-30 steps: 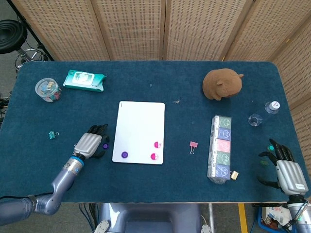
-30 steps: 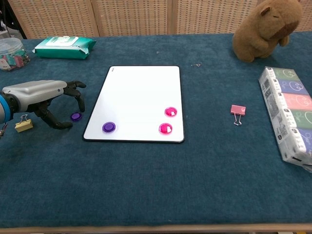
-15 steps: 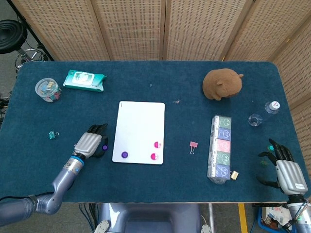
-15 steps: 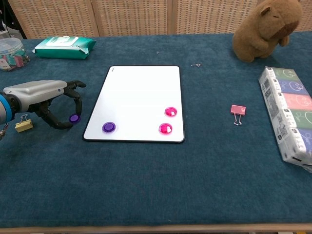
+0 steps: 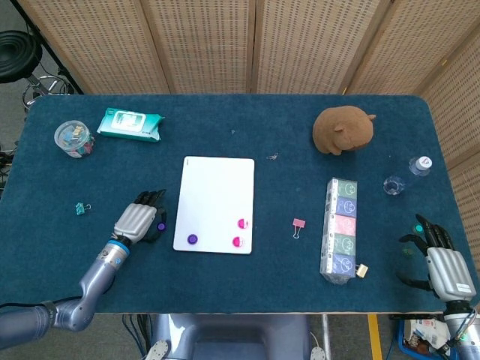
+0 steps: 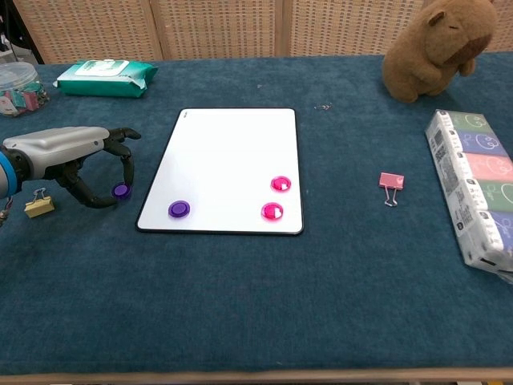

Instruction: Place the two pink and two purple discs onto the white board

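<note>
Discs were split across the scene: two pink discs point(image 6: 280, 184) point(image 6: 272, 212) and one purple disc point(image 6: 179, 209) lay on the near part of the white board point(image 6: 228, 152), the pink pair toward its right edge, the purple one at its near left corner. A second purple disc point(image 6: 120, 191) sat off the board, just left of its near left edge, pinched between the dark fingertips point(image 6: 126, 168) of the left hand point(image 6: 68, 156). Whether that disc was raised off the blue table point(image 6: 256, 297) or touching it could not be told, though from the head view it showed plainly between the fingertips.

At the table's near right corner, the right hand point(image 5: 439, 259) hovered with fingers spread and nothing in them, partly cut off by the frame edge and outside the chest view.

A yellow binder clip point(image 6: 38, 204) lay just near of the left wrist. Farther right sat a pink binder clip point(image 6: 390, 187) and a long packet of tissues point(image 6: 473, 192), its right side cropped in the chest view. A brown plush animal point(image 6: 433, 44), a green wipes pack point(image 6: 108, 77) and a clip jar point(image 6: 18, 87) lined the far side.
</note>
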Robot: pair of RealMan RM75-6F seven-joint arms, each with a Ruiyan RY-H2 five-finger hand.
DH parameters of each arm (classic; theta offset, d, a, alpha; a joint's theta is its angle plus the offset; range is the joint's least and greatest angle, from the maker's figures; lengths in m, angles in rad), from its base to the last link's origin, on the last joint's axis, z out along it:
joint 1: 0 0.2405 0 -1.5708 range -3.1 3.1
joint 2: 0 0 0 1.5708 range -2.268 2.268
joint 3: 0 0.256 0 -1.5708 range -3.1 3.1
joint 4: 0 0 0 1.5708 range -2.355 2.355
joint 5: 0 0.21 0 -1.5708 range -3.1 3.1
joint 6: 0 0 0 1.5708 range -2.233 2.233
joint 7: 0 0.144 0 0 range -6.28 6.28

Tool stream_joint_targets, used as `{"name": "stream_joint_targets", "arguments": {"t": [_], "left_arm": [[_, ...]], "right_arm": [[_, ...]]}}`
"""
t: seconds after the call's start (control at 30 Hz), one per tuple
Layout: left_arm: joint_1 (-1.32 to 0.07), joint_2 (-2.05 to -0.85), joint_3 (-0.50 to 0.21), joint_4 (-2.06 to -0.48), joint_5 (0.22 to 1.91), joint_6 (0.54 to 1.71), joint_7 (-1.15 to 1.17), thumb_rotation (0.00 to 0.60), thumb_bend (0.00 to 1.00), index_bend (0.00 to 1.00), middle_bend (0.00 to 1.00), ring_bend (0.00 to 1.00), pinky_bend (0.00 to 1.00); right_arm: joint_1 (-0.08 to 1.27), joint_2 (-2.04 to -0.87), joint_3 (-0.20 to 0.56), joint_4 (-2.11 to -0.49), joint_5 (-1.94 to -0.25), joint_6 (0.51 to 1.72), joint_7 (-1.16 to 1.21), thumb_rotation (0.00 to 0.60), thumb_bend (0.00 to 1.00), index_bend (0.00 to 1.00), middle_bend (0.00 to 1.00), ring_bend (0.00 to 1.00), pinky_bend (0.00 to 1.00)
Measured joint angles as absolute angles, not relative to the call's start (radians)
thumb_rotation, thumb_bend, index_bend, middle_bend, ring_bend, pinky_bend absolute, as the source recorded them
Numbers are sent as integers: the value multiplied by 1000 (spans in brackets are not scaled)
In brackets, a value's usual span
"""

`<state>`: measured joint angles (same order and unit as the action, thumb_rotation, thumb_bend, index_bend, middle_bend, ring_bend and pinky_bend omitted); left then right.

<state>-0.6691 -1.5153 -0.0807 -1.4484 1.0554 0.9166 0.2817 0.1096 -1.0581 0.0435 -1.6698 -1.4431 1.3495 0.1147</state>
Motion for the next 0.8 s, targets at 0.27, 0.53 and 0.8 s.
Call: {"name": "stream_joint_targets", "arguments": {"t": [0.27, 0.53, 0.8], "left_arm": [[-694, -1481, -107, -1514, 1048, 902, 303, 600, 324, 655, 0, 0, 0], [-764, -1474, -157, -1550, 985, 866, 369, 600, 324, 655, 0, 0, 0], [-829, -1508, -178, -1549, 869, 839, 445, 600, 323, 655, 0, 0, 0]], "right_arm": [[110, -1057, 44, -1669, -1440, 1346, 119, 600, 176, 341, 0, 0, 0], [113, -1057, 45, -1668, -1438, 1340, 119, 600, 177, 356, 0, 0, 0], [111, -1053, 47, -1666, -1432, 1342, 129, 600, 176, 367, 0, 0, 0]]}}
